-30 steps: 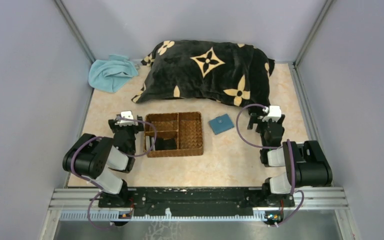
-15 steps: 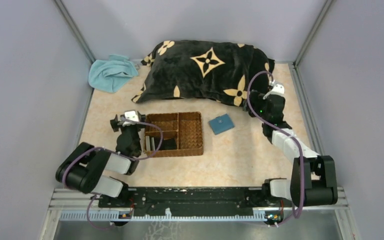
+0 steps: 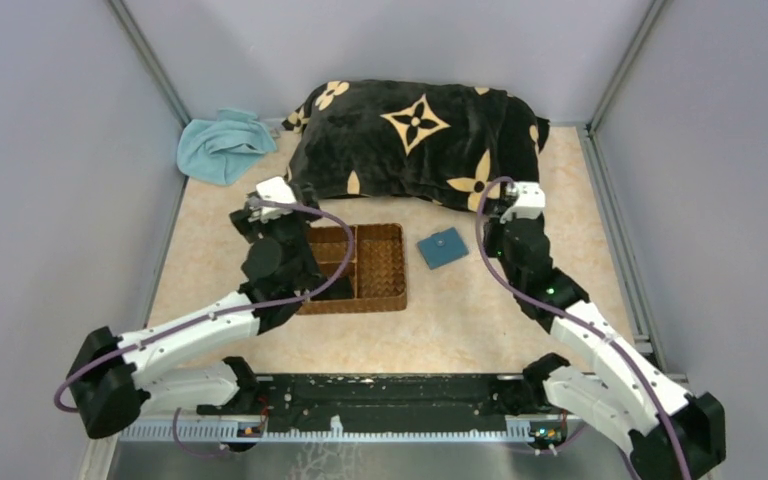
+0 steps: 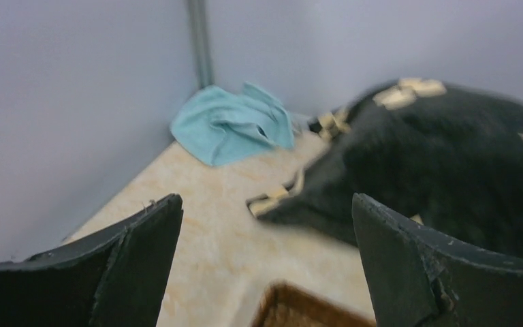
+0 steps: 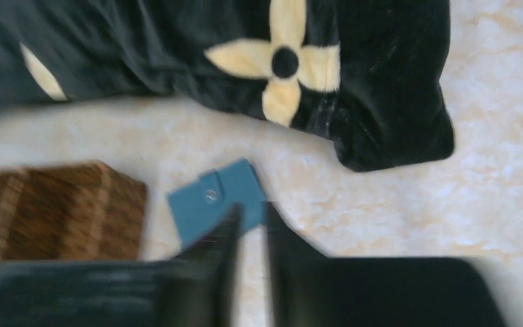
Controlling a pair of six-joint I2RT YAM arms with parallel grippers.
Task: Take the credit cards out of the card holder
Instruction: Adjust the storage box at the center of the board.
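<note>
Black flowered pillow (image 3: 415,140) is lying behind the woven tray (image 3: 401,262). Card holder (image 3: 443,248) is lying flat just right of the tray, apart from it, clasp up, folded shut, turned skew to the tray's wall; no credit cards are showing. Right gripper (image 5: 250,221) is hovering right of the tray too, jaws pressed together, holding nothing; the holder is sitting just ahead-left of the tips, contact unclear. Left gripper (image 4: 265,204) is hanging over the tray's far-left corner, jaws spread, facing away. Right arm is looking nearer.
</note>
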